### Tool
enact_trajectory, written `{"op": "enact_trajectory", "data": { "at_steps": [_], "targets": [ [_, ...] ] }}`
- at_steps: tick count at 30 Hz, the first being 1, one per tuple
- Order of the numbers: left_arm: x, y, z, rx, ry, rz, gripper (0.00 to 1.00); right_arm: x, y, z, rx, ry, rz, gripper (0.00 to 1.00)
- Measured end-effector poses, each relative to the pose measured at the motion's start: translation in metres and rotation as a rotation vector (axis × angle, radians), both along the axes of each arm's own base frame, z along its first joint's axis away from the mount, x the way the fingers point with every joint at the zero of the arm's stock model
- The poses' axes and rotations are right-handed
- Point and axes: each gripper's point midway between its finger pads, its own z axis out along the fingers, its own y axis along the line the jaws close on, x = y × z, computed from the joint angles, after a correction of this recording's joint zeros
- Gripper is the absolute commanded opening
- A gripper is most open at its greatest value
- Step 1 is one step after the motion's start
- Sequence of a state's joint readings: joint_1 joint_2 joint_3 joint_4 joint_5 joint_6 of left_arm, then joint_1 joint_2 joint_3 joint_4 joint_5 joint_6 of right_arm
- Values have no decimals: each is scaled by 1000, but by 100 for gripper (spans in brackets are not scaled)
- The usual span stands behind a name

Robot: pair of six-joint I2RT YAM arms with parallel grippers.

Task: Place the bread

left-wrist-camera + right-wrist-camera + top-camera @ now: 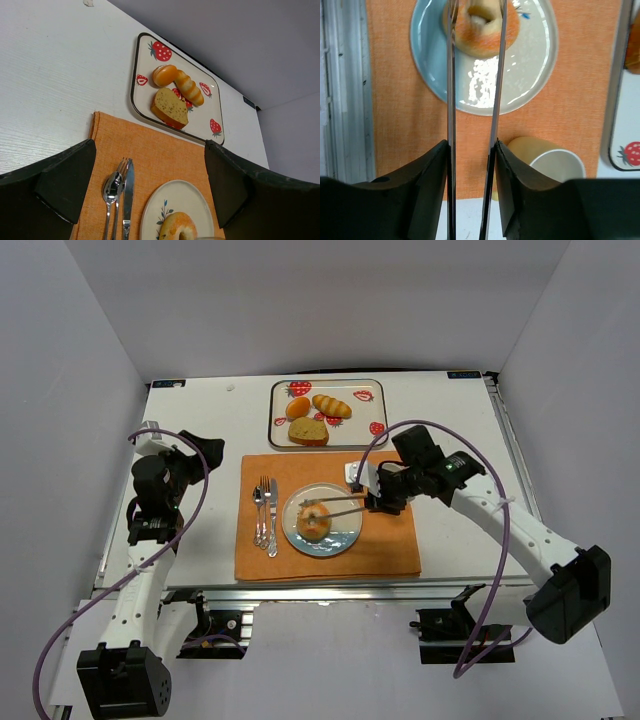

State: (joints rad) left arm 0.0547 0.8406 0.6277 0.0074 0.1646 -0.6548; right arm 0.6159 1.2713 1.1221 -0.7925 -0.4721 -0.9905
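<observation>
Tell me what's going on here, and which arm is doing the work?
The right gripper is clamped on a pair of metal tongs, whose arms straddle the ring doughnut. The doughnut lies on the blue plate on the orange placemat. The left gripper hangs open off to the side, holding nothing. The loaf slice sits on the strawberry tray at the back of the table.

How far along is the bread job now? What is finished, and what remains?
Done, it seems: the doughnut lies on the blue plate. In hand: the right gripper holds the tongs, their tips on either side of the doughnut, so release is not yet clear. Left: the loaf slice sits on the strawberry tray, untouched. The left gripper is open and empty.
</observation>
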Motion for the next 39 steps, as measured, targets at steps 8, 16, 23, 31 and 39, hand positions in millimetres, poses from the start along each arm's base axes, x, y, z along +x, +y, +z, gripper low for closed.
{"op": "enact_trajectory", "data": {
  "at_steps": [8,16,23,31,39],
  "targets": [
    [0,0,0,0,0,0,98,73,29,32,50,-152,-140,40],
    [-2,0,2,-5,-9,1,98,169,57,10,-8,-230,-276,40],
    [-8,0,2,-13,-15,6,98,211,64,-16,-68,-241,-328,41],
    [-12,0,-4,-17,-4,12,98,218,62,-27,-101,-242,-340,42],
    [-13,1,-9,-17,13,14,98,219,62,-30,-106,-238,-341,43]
  ]
}}
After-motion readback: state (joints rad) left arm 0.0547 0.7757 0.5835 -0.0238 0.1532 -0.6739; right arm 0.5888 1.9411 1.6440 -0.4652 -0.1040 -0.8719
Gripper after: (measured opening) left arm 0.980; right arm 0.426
